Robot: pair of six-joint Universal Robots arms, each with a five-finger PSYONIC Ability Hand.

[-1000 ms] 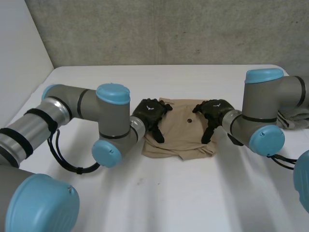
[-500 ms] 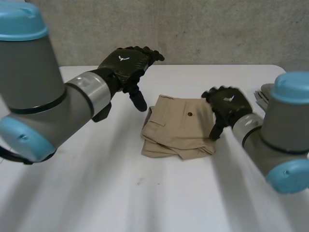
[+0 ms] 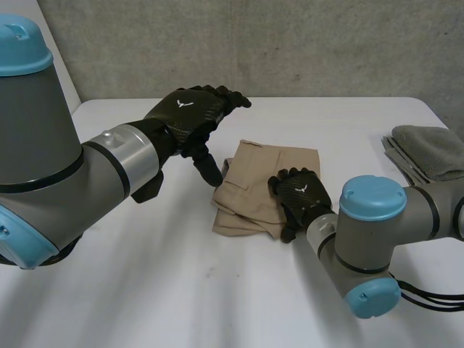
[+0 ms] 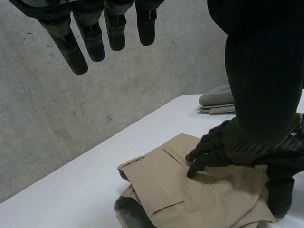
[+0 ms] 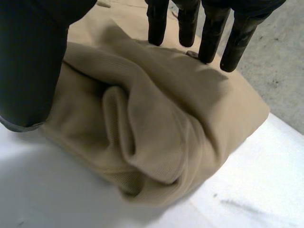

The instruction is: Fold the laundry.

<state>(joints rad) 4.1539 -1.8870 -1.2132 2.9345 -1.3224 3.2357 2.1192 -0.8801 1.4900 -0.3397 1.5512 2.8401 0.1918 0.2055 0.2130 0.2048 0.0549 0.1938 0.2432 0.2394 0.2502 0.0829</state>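
Observation:
Tan trousers (image 3: 252,187) lie folded into a small stack at the table's middle, also seen in the left wrist view (image 4: 190,194) and in the right wrist view (image 5: 156,118). My left hand (image 3: 190,114) hangs open in the air above and to the left of the stack, its fingers (image 4: 90,40) straight and touching nothing. My right hand (image 3: 299,200) lies on the stack's near right corner. It is open, its straight fingers (image 5: 190,23) rest on the top layer, and its thumb (image 5: 33,61) stands beside the bunched near edge. From the left wrist the right hand (image 4: 237,147) looks flat on the cloth.
A folded grey cloth (image 3: 429,148) lies at the table's far right edge, and it appears behind the trousers (image 4: 217,97) from the left wrist. A concrete wall (image 3: 290,43) backs the white table (image 3: 181,290).
My left hand lifted off the trousers' left side and now hangs in the air. My right hand slid from the right edge to the near right corner as its arm swung forward.

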